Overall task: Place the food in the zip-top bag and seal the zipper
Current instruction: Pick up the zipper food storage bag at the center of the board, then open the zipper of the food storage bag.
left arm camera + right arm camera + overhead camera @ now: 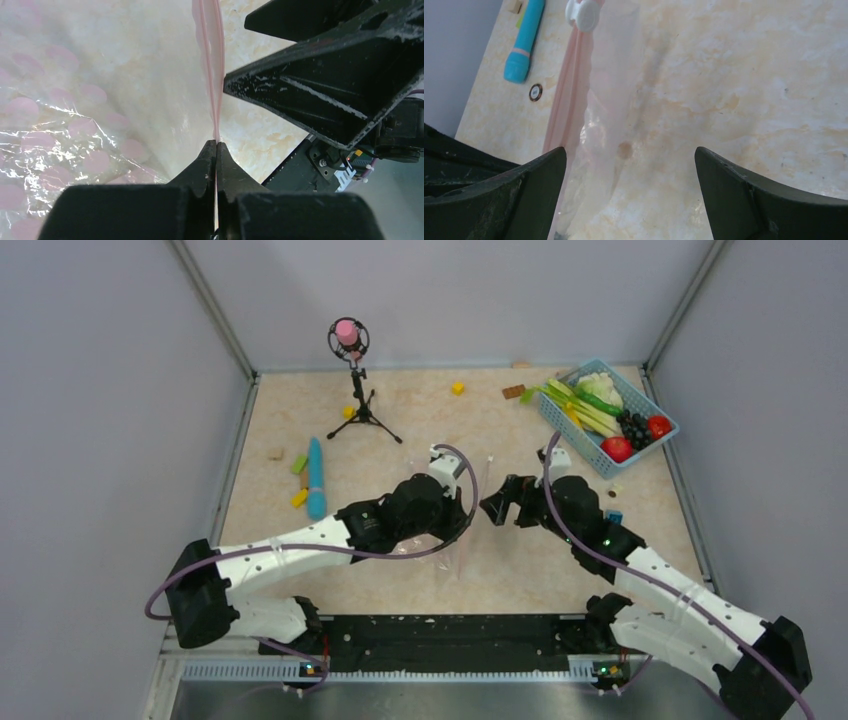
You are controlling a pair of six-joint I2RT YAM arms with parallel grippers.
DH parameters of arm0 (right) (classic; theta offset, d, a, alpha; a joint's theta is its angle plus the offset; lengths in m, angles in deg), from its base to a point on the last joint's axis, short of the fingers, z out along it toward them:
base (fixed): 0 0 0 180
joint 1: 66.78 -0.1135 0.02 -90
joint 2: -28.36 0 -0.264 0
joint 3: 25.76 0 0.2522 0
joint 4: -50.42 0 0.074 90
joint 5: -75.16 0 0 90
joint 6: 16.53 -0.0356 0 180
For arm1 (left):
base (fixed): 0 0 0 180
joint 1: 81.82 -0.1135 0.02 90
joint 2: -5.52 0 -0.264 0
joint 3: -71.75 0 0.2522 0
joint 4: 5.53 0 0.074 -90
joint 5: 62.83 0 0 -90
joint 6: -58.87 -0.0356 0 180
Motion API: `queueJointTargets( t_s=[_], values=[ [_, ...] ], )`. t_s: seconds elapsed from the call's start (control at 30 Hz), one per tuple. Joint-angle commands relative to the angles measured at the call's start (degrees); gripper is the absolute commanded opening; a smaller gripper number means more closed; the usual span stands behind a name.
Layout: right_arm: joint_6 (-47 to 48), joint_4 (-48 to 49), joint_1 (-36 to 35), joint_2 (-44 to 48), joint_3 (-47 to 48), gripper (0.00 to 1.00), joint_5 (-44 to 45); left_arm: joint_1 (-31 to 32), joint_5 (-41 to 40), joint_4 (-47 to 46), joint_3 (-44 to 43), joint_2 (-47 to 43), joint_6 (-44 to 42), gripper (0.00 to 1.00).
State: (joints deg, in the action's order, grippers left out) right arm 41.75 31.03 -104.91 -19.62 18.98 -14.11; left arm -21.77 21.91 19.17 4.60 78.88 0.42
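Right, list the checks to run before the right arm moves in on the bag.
1. Hold: left gripper is shut on the zipper: ok.
2. Ready: right gripper is open, with the zip-top bag beside its fingers: ok.
3. Bag mouth parted wide enough: cannot tell.
4. Loading: the food lies in the blue basket, not in the bag: not ok.
5. Zipper sealed: cannot tell.
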Motion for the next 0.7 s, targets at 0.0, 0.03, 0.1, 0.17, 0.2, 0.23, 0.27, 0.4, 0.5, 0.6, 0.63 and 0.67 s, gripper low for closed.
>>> queueJointTargets(
  t_s=[0.0, 0.03, 0.1, 0.17, 0.2, 0.23, 0.27, 0.4, 0.5, 0.6, 0.63, 0.67],
  values=[
    [-1.0, 0.8, -0.7, 0.6, 3.7, 0.99, 7.6, 0.0, -0.6, -4.0, 0.1, -0.7, -0.4, 0.0],
    [-1.0, 1.1, -0.8, -0.1, 4.6, 0.99, 7.8, 0.0, -0.6, -4.1, 0.1, -0.5, -0.5, 0.0],
    [-1.1, 1.3, -0.8, -2.4, 6.4, 0.99, 8.3, 0.0, -0.7, -4.0, -0.3, 0.0, -0.4, 0.0],
    [-1.2, 0.3, -0.9, -5.1, 8.7, 0.99, 10.4, 0.1, -0.8, -3.9, -0.6, 0.3, -0.1, 0.0],
    [-1.3, -0.6, -1.0, -6.5, 9.8, 0.99, 11.5, 0.0, -0.9, -3.8, -0.7, 0.5, 0.1, 0.0],
    [-1.4, -1.6, -1.1, -7.8, 10.7, 0.99, 12.5, 0.0, -1.1, -3.7, -0.7, 0.6, 0.4, 0.0],
    [-1.4, -2.1, -1.3, -8.9, 11.3, 0.99, 13.1, 0.0, -1.2, -3.7, -0.8, 0.8, 0.5, 0.0],
    [-1.9, -1.7, -1.5, -11.0, 12.2, 0.99, 13.5, 0.1, -1.2, -3.5, -0.8, 1.2, 0.9, 0.0],
    [-1.7, -1.2, -1.8, -11.0, 12.3, 0.99, 13.6, 0.0, -1.6, -3.4, -0.8, 1.1, 1.1, 0.0],
    [-1.4, -1.9, -1.9, -11.1, 12.4, 0.99, 14.0, 0.0, -2.0, -3.3, -0.8, 1.0, 1.2, 0.0],
    [-1.2, -2.3, -1.9, -11.0, 12.6, 0.99, 13.7, 0.0, -2.2, -3.2, -0.8, 0.9, 1.2, 0.0],
    [-1.1, -2.5, -1.9, -10.7, 12.7, 0.99, 13.7, 0.0, -2.6, -3.1, -0.8, 0.9, 1.2, 0.0]
  ],
)
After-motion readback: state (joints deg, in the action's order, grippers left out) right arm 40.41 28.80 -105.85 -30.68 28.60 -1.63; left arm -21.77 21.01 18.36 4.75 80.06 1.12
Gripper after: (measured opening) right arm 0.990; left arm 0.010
